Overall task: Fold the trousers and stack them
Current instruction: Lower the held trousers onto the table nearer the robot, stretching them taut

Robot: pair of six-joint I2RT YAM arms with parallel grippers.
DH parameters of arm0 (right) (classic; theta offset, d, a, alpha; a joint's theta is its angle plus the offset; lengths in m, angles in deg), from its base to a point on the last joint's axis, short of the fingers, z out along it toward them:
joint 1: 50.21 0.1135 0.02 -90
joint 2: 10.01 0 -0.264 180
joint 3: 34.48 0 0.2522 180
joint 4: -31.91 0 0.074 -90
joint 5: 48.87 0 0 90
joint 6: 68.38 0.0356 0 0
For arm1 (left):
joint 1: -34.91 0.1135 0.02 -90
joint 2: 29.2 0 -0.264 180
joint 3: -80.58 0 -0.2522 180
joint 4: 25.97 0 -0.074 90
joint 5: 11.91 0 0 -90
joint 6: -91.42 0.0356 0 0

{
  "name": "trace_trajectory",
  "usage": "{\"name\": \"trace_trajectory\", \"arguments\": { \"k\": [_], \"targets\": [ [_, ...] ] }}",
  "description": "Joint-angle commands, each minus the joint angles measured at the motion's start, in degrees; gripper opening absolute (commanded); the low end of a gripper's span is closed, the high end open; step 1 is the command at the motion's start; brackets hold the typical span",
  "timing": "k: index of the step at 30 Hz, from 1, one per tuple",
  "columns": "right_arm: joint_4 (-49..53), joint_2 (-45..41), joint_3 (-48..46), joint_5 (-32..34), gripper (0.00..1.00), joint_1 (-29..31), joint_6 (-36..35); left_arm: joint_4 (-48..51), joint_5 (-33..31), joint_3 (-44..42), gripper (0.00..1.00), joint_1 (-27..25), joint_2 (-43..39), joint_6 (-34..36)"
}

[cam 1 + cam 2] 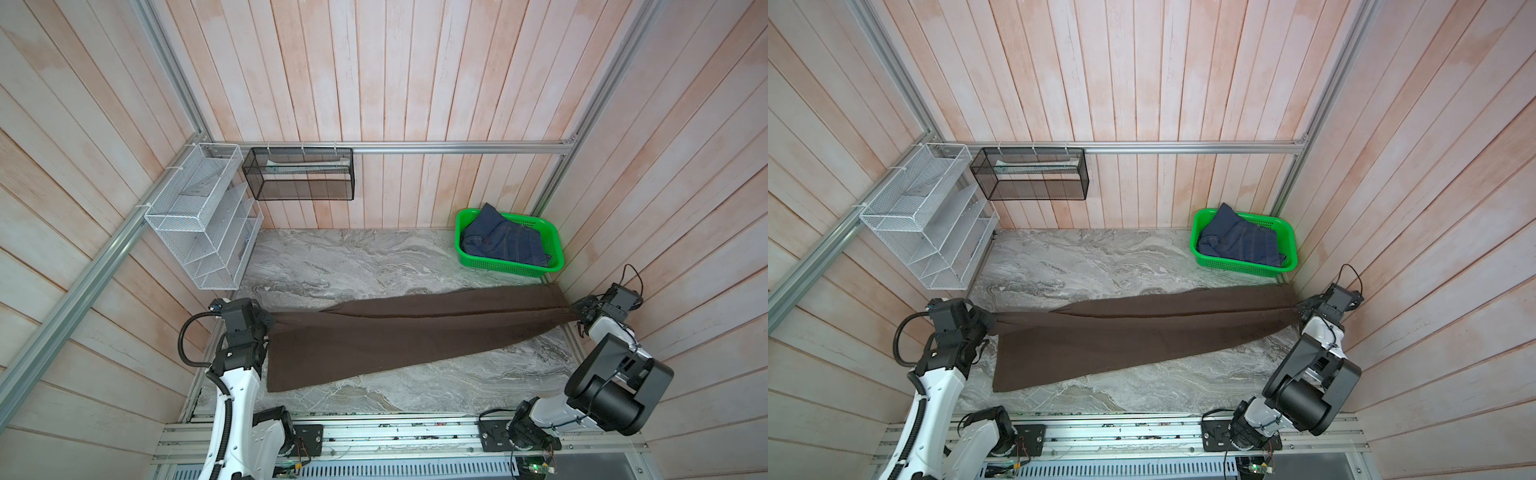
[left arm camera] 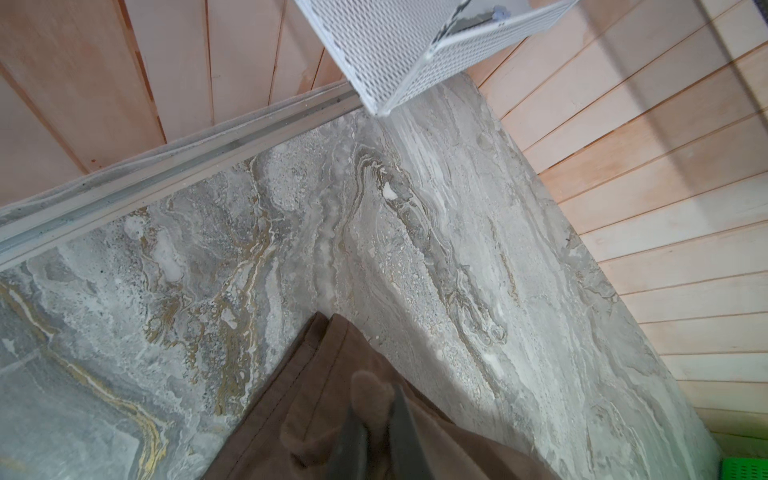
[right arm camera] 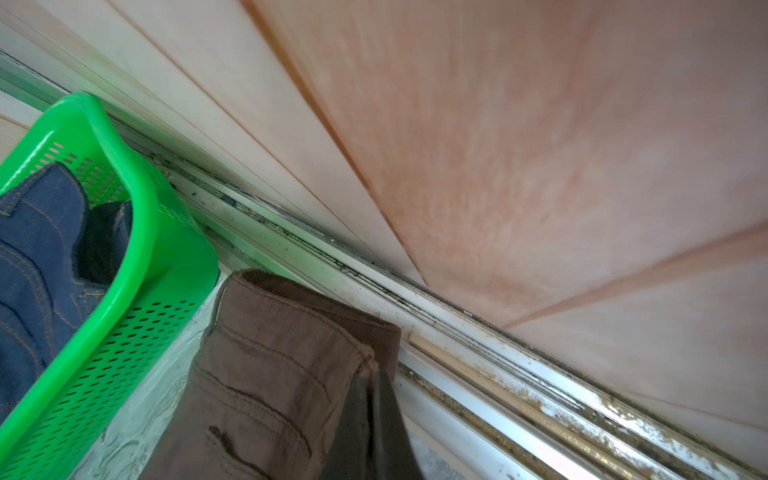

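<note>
— Both pincers are gripping cloth. The left gripper (image 1: 269, 323) is pinching the wider end of the large dark brown soft-fabric trousers (image 1: 415, 332), and the right gripper (image 1: 579, 315) is pinching the narrower end. Each one is closed tight on the fabric.

— And where are the trousers lying?

— They are spanning almost the whole width of the grey marbled tabletop (image 1: 332, 257), drawn out between the two arms. The near edge is resting flat. A long ridge is running along the length, as if one leg is lying over the other.

— Is any folding looking finished, then?

— Only that lengthwise doubling, judging by the outline, and even that is looking uneven at the wide end. The crosswise folds are not yet made, so most of the work is probably waiting.

— And the stacking?

— No folded pile is showing anywhere. The dark blue denim jeans (image 1: 503, 243) are sitting crumpled in the green perforated plastic basket (image 1: 511, 270) at the far right corner, just beyond the narrow end. The task seems to be sitting at an early stage.
</note>
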Motion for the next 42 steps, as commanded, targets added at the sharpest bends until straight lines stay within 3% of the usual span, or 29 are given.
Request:
{"name": "trace_trajectory", "arguments": {
  "k": [1, 5, 9, 14, 19, 32, 42],
  "targets": [
    [-1.46, 0.42, 2.06, 2.22, 0.0, -0.55, -0.25, 1.02, 0.82, -1.6, 0.0, -0.6, -1.03, -1.09],
    [-2.51, -0.17, 2.28, 0.24, 0.0, 0.06, 0.76, 1.66, 0.36, -2.29, 0.0, -2.28, -1.63, -1.36],
    [-6.47, -1.53, 3.76, -6.27, 0.0, 1.83, 4.16, 1.88, -0.86, -0.67, 0.0, -2.64, -2.22, -0.83],
    [-9.71, -0.51, 12.07, -7.83, 0.0, 7.64, 4.35, 1.02, -2.72, 3.63, 0.0, -2.55, -1.31, 0.67],
    [-11.93, 3.57, 18.59, -13.0, 0.0, 8.74, 7.58, 0.41, -4.59, 10.01, 0.0, -2.27, 1.18, 2.66],
    [-16.0, 6.51, 6.03, -2.65, 0.0, 8.39, -2.43, -0.44, 2.92, -2.56, 0.0, -2.42, -0.82, 1.13],
    [-13.1, 9.66, 4.52, 4.8, 0.0, 8.17, -6.04, 2.02, 3.0, -6.06, 0.0, -2.72, -3.56, -0.42]
  ]
}}
